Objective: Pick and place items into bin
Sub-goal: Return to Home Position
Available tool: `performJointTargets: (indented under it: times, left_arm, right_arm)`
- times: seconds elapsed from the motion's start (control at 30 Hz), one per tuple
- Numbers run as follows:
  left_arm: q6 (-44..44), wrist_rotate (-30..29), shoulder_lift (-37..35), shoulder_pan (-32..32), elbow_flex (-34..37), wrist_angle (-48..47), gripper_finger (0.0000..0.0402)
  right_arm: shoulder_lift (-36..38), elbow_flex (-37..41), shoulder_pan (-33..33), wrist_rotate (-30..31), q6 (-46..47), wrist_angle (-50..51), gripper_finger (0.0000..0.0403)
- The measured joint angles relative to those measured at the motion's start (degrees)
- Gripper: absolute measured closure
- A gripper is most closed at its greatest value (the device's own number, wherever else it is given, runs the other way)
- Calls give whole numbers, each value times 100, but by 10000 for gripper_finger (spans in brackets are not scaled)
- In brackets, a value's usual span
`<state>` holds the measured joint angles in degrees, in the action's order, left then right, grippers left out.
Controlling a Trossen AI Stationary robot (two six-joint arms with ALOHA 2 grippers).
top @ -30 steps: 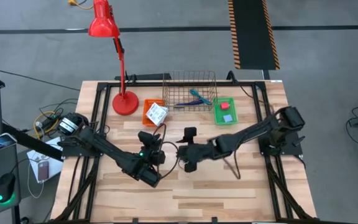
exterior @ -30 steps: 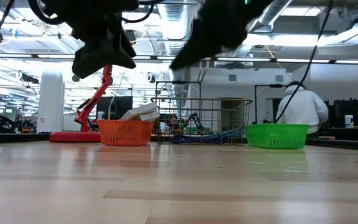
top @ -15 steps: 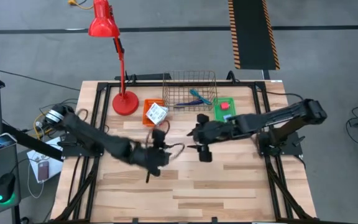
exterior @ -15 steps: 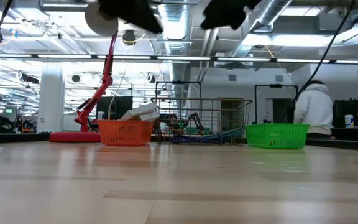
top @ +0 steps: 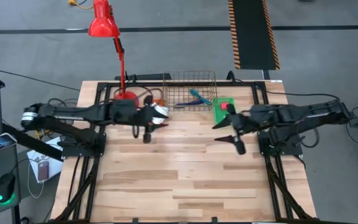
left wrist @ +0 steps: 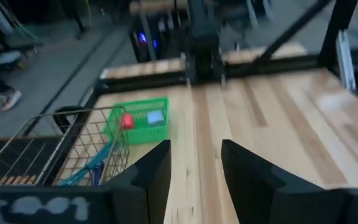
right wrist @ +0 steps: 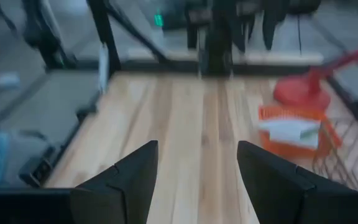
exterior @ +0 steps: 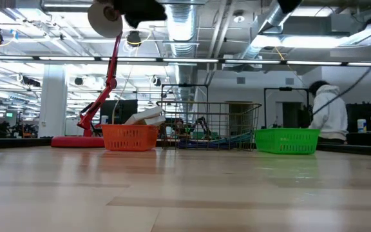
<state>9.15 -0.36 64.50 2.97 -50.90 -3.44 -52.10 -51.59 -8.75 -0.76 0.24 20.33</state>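
Observation:
Three baskets stand along the far side of the table. The wire basket [top: 191, 93] holds the teal-handled tool [top: 199, 98] and the dark blue pen [left wrist: 96, 174]. In the green basket [top: 224, 111] lies the small red block [top: 225, 106]. White packets [top: 158, 111] sit in the orange basket [exterior: 129, 136]. My left gripper [top: 156, 122] hovers open beside the orange basket, pointing toward the table's right. My right gripper [top: 224, 132] hangs open just in front of the green basket, pointing left. Both are empty in their wrist views, left gripper [left wrist: 194, 174] and right gripper [right wrist: 197, 177].
A red desk lamp [top: 122, 93] stands at the far left corner, its base beside the orange basket. Bare wooden tabletop [top: 185, 174] spreads over the whole near half. A person in white [exterior: 327, 113] stands in the room beyond the table.
Both grippers have left the middle of the table and risen almost out of the low view. The left one has swung toward the far side, next to the orange basket; the right one has swung right, toward the green basket. Both arms have drawn back. The items kept still.

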Motion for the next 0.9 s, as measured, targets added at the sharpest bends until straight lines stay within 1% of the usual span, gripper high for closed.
performJointTargets:
  times: [0.13, 0.27, 0.4, 0.53, 0.73, 0.9]
  left_arm:
    - [-220, 161, -886, 103, 1215, 1119, 271]
    - [-503, 141, -1687, 126, 2278, 1834, 271]
    - [-796, 144, -2377, 119, 3133, 2334, 271]
    - [-996, 135, -2931, 121, 3781, 2719, 271]
    - [-1342, -172, -3597, 119, 4509, 2952, 271]
    - [-1509, -233, -4092, 119, 5026, 3266, 271]
  right_arm:
    - [990, 935, 293, -312, -23, -597, 189]
    - [1814, 1774, 572, -561, 51, -1068, 189]
    - [2421, 2481, 736, -737, 159, -1464, 189]
    - [2961, 3027, 741, -745, 265, -1802, 189]
    - [3750, 3523, 740, -746, 434, -1821, 189]
    - [4479, 3856, 726, -745, 458, -1789, 189]
